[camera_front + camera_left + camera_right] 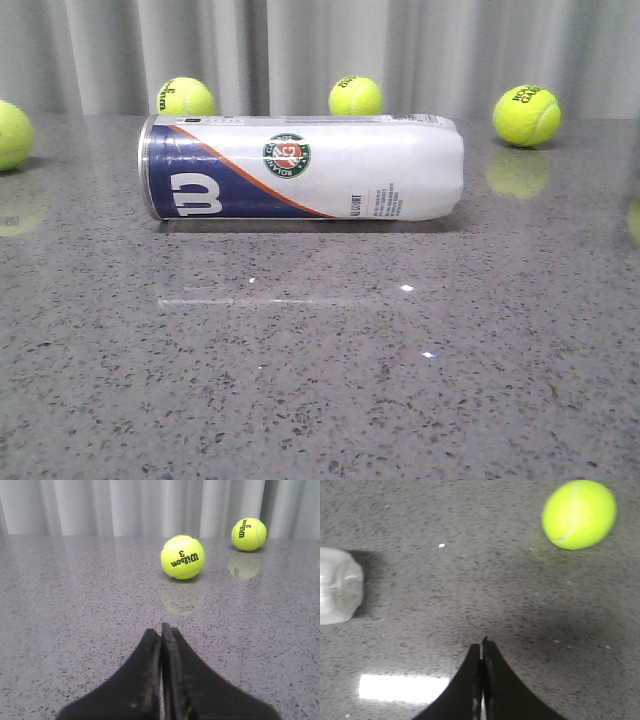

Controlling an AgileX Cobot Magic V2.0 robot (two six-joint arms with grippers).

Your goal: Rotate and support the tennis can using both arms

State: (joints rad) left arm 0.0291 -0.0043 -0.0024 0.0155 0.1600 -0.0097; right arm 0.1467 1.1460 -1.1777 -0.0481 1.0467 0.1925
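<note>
Tennis can point(300, 167) lies on its side on the grey speckled bench point(320, 380), well back toward the far edge and a little left of the middle. Its metal rim faces the left edge of the bench and its rounded white end faces the right edge. The navy panel with the white "W" sits at the rim end, bordered by an orange stripe, and the round green badge faces the front camera near the can's middle. Nothing touches the can.

Four tennis balls sit along the far edge: one point(12, 133) at the far left corner, half cut off by the frame, one point(184, 97) just behind the can's rim end, one point(355, 96) behind its middle, and one point(527, 115) off toward the right, apart from the can.

Neither arm shows in the front view. In the left wrist view the left hand point(161, 630) is clenched, its black fingers pressed together with nothing between them, hanging over bare bench with two balls well ahead of it. In the right wrist view the right hand point(481, 645) is likewise clenched and holds nothing; the can's white end point(337, 586) appears at the frame's side, well apart from the fingertips, and one blurred ball point(579, 514) lies beyond.
</note>
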